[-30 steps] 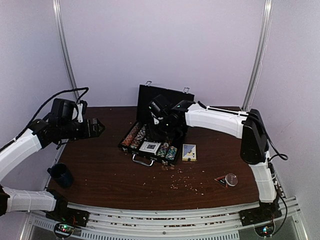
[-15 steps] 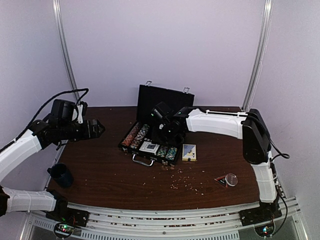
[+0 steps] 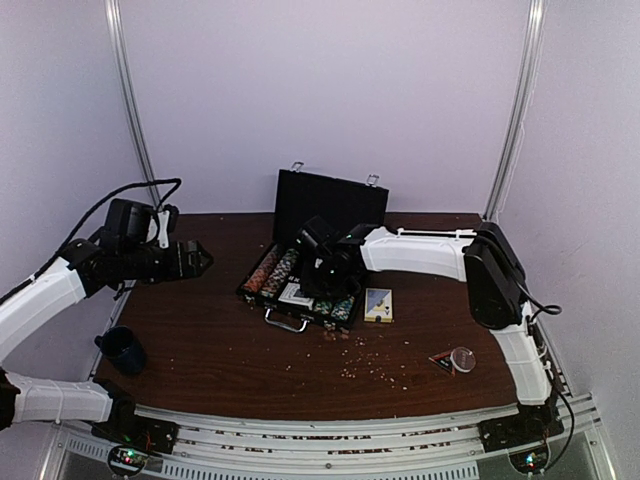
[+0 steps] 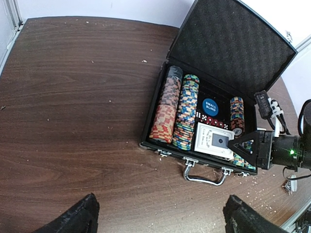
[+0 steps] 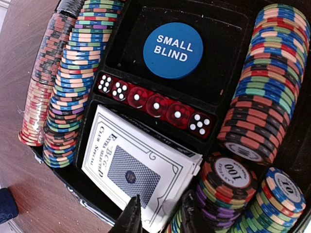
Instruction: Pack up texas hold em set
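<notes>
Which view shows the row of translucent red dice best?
Right wrist: the row of translucent red dice sits mid-frame, close, pips readable. Left wrist shows them only as tiny red specks in the case; in top external they cannot be made out.

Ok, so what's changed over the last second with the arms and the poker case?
The right gripper came down toward the near side of the open case, its jaws narrowing at the edge of the card deck box; whether it grips yet is unclear. The left gripper, open, the chips and the mug stayed put.
</notes>
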`<action>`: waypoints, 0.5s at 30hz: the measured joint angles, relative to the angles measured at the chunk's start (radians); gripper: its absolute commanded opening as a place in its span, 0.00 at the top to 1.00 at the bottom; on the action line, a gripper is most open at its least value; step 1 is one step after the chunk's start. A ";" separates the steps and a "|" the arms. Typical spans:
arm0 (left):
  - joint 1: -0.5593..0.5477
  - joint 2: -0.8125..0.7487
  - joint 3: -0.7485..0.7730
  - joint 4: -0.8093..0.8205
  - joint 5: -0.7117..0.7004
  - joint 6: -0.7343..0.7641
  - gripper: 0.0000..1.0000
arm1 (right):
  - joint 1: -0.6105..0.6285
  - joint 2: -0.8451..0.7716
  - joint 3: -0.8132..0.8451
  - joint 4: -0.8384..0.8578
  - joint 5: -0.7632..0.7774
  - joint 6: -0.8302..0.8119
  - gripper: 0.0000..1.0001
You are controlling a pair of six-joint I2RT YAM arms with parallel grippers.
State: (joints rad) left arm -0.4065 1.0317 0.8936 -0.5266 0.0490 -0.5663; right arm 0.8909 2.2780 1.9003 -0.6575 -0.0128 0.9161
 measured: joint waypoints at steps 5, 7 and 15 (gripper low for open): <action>0.000 0.001 0.000 0.001 0.000 0.000 0.08 | 0.000 0.017 0.015 0.004 -0.008 0.000 0.79; 0.000 0.000 -0.002 0.002 0.000 0.000 0.08 | 0.000 0.026 0.025 0.005 -0.015 0.000 0.79; 0.000 0.000 -0.006 0.002 0.000 0.000 0.08 | -0.001 0.064 0.073 -0.024 -0.037 -0.002 0.79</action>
State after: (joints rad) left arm -0.4065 1.0321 0.8879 -0.5251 0.0490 -0.5659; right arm 0.8902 2.3425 1.9736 -0.6815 -0.0498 0.9142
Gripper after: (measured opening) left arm 0.921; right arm 0.213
